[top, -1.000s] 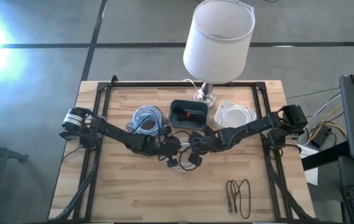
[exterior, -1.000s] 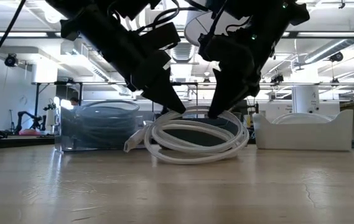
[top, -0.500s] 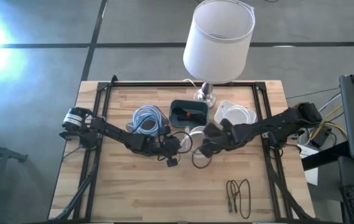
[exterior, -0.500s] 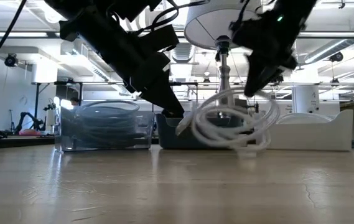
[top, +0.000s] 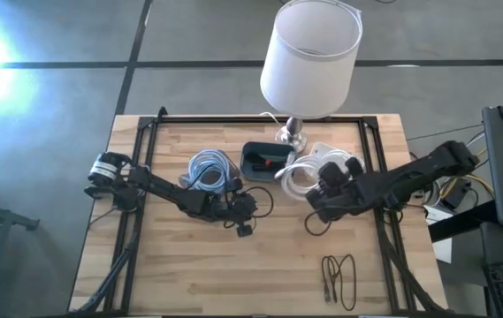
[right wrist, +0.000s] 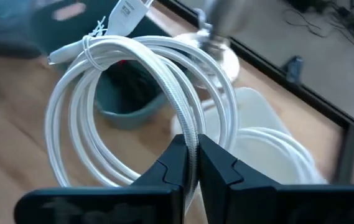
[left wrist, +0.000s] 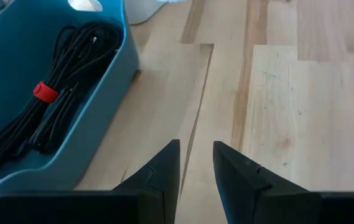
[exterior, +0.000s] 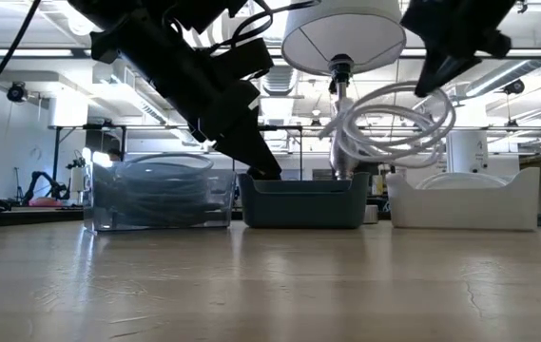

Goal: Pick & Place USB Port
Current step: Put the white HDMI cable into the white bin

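My right gripper (right wrist: 190, 163) pinches the white cable (right wrist: 145, 93), a tied coil held in the air; its far loops hang between the blue bin (top: 267, 160) and the white tray (top: 339, 161). In the low view the coil (exterior: 389, 123) hangs clear of the table (exterior: 270, 285), in front of the lamp (top: 309, 55), and my arm hides part of it from above. My left gripper (left wrist: 195, 163) hovers low over the wood beside the blue bin, fingers slightly parted with nothing between them. A black cable bundle (left wrist: 46, 112) lies in that bin, partly cut off. The clear bin (exterior: 161, 193) holds a coil I cannot make out well.
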Robot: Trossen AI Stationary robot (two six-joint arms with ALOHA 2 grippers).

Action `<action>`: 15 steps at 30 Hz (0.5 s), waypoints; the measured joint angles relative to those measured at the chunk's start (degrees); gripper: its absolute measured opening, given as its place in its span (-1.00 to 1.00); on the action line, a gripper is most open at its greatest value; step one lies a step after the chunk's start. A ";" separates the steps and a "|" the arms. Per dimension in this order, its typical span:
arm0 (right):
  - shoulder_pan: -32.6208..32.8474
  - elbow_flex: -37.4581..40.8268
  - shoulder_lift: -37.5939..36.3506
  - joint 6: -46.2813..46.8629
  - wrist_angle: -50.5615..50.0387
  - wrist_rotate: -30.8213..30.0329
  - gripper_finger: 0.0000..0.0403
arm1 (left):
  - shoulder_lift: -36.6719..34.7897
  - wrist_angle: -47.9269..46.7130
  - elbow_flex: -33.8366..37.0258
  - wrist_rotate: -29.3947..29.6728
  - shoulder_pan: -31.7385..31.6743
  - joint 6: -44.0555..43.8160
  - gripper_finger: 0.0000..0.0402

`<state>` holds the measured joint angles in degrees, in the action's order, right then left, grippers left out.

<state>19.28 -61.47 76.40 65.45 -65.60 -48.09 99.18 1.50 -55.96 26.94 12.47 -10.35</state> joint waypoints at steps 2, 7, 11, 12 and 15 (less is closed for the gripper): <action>-0.23 0.00 -0.86 1.88 -3.23 -0.08 -0.90 | 0.00 0.02 0.00 0.00 0.00 0.02 -0.50; -0.15 0.13 -2.47 6.68 -11.22 -0.08 -0.89 | 0.00 0.03 0.02 0.00 0.00 0.02 -0.50; -0.48 0.62 -2.61 16.55 -20.89 -0.50 -0.89 | 0.00 0.04 0.02 0.00 0.00 0.03 -0.50; -0.58 1.02 -2.55 19.63 -22.95 -0.96 -0.89 | 0.00 0.07 0.02 -0.01 0.00 0.04 -0.50; -1.39 3.70 -2.72 24.64 -24.28 -1.85 -0.89 | 0.00 0.17 0.02 -0.02 0.00 0.04 -0.50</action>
<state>17.89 -57.77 73.68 90.09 -89.89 -49.93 99.18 1.67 -55.94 26.92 12.47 -10.31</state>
